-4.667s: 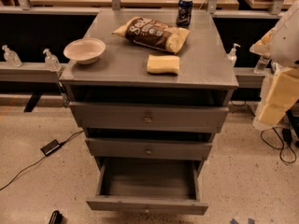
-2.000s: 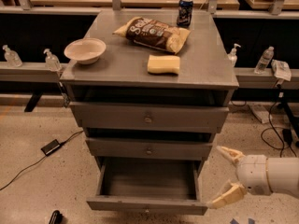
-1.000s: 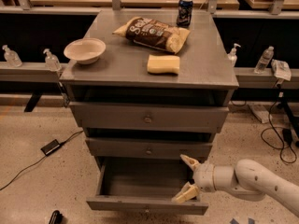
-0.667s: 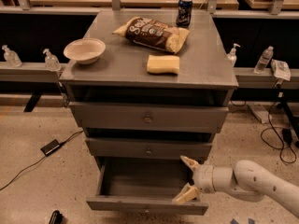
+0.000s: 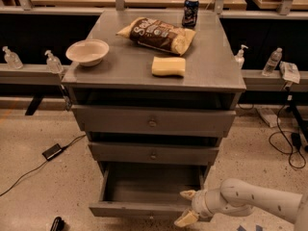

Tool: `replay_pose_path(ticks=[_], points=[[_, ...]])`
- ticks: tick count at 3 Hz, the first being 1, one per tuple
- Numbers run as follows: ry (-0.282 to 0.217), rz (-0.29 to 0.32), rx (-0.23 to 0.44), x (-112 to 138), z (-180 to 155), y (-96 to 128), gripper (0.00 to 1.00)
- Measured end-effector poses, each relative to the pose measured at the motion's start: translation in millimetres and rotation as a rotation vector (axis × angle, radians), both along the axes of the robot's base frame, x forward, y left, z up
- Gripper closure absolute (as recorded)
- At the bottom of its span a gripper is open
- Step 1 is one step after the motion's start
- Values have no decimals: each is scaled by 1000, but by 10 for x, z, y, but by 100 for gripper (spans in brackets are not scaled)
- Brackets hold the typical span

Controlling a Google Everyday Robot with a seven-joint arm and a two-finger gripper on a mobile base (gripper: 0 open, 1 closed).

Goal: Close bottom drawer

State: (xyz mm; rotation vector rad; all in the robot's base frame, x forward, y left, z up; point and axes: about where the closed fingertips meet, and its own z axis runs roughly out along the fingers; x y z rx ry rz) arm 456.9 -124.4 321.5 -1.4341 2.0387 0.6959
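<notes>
While the slim grey wooden bottom drawer stands pulled well out of the matte grey wooden table, its plain flat front low in the view, the robot's cream-coloured two-fingered hand sits at that front's right end. Its tapered fingers are spread wide, one tip near the front's top edge and one lower down, and they grip nothing; whether they touch the wood cannot be told. A smooth rounded white arm reaches in from the lower right. On the table top lie a shallow round white bowl, a crinkled brown-and-yellow snack bag with pale lettering too unclear to read, a soft rectangular yellow sponge and a dark blue drink can whose label is illegible.
</notes>
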Motion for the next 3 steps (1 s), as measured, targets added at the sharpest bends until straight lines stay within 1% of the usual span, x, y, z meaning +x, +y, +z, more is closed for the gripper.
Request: replay_pose_path(ticks=[1, 2, 3], points=[[1, 10, -59, -89, -302, -26, 49], [-42, 19, -34, -108, -460, 13, 72], [-128, -7, 168, -48, -379, 152, 95]])
